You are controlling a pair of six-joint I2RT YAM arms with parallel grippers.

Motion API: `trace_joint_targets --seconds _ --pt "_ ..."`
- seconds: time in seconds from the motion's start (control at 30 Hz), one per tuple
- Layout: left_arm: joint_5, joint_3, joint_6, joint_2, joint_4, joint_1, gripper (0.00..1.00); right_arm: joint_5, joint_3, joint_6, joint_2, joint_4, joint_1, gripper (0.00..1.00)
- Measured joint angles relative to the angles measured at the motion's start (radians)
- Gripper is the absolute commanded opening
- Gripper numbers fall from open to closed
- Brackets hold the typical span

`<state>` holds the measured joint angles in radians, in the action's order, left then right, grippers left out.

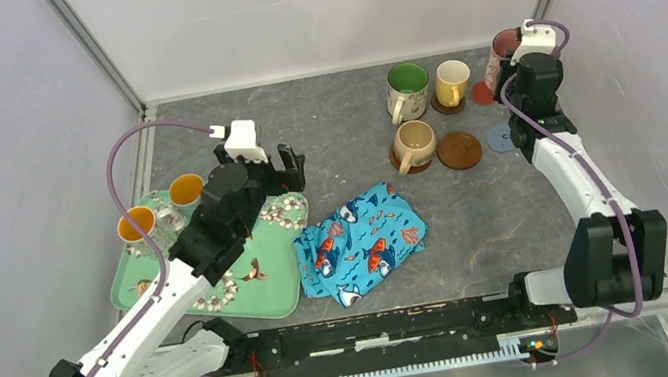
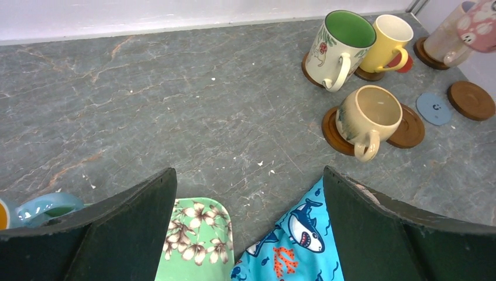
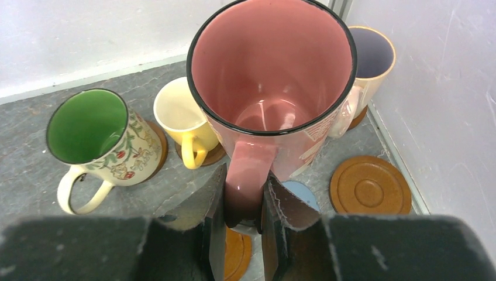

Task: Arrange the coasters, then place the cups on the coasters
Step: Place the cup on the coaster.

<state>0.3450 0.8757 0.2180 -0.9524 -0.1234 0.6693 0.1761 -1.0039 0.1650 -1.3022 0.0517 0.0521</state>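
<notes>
R arm's got the pink mug [image 3: 269,76] by the handle, far-right corner; free coasters right under it.
Right end effector [image 3: 244,178] clenched on the mug handle, mouth up, prob. held clear of the tabletop [image 1: 339,117]. Blue-grey coaster [image 3: 301,193] peeks out just below the mug base, on the arm's side. Bare brown ringed coaster [image 3: 369,186] is just beside it, wall side. So the set-down lies down and a bit back. Left end effector [image 2: 248,175] released, jaws wide, over by the green tray [image 1: 269,285], well apart; R arm far nearer.
</notes>
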Motion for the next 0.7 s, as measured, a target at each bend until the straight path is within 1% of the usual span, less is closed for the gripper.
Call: trace_joint_targets --seconds 0.33,0.7 --pt "-0.015 -0.017 0.000 0.011 0.026 0.000 1.00 -0.063 0.028 -0.021 -0.161 0.179 0.035 0.00" --pt "-0.015 -0.019 0.000 0.013 0.029 0.000 1.00 -0.090 0.000 -0.025 -0.349 0.283 0.038 0.00"
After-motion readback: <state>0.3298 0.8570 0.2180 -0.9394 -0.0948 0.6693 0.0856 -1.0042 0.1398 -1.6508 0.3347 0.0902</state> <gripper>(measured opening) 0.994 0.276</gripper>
